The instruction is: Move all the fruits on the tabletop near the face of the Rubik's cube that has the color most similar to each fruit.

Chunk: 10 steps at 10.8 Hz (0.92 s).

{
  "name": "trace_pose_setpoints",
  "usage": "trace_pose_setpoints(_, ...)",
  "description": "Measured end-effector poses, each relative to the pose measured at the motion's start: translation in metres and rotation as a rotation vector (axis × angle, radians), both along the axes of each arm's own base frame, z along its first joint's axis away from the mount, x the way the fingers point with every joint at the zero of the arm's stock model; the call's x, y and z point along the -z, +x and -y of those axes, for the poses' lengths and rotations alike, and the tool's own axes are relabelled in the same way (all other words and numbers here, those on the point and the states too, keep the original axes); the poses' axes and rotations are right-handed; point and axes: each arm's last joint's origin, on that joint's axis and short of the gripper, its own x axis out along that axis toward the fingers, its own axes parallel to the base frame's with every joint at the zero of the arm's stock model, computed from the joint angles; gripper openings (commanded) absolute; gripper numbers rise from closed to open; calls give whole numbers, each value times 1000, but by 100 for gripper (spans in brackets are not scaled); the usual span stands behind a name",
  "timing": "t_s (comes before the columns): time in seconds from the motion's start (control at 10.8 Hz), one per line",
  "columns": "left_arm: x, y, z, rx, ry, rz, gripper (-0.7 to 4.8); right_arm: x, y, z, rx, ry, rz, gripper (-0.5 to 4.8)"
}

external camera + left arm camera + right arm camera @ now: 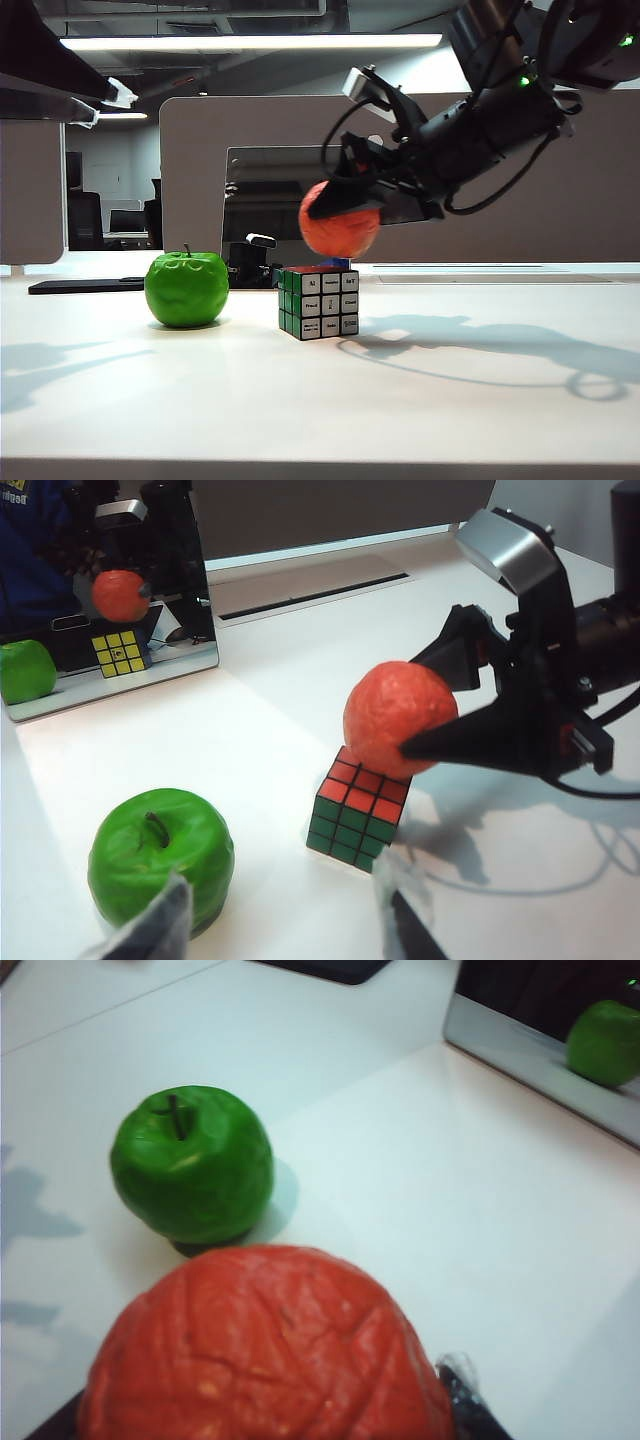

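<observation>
Two toy fruits were in play: one glossy green apple with a short stem, and one wrinkled orange-red fruit. The apple sat upright on the white tabletop, well to the left of the single Rubik's cube in the exterior view, apart from it and not touching. The cube rested on the table with a white printed face toward the exterior camera, a green face turned toward the apple's side, and its red face up; from the left wrist view, nine red tiles showed on top and nine green ones on the near side. The orange-red fruit was off the table, hanging in the air just above the cube and a little behind it, clasped between the two dark fingers of the right gripper, whose arm reached in from the upper right. In the right wrist view the fruit filled the near foreground with the apple beyond it. The left gripper hovered high over the table, away from the apple and the cube, its two pale fingertips spread apart with nothing between them. One mirror-like panel stood at the back of the table, reflecting one apple, one orange-red fruit and a yellow face of the cube.
</observation>
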Motion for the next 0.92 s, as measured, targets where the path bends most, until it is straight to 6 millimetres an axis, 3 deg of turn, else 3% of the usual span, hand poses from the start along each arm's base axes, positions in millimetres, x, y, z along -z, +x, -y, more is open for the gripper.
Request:
trace_pose_setpoints(0.28, 0, 0, 0, 0, 0, 0, 246, -1, -8, -16, 20, -29, 37, 337)
trace_pose_setpoints(0.65, 0, 0, 0, 0, 0, 0, 246, 0, -7, -16, 71, -74, 73, 337)
trace_pose_setpoints(0.92, 0, 0, 0, 0, 0, -2, 246, 8, -10, -28, 52, -81, 74, 337)
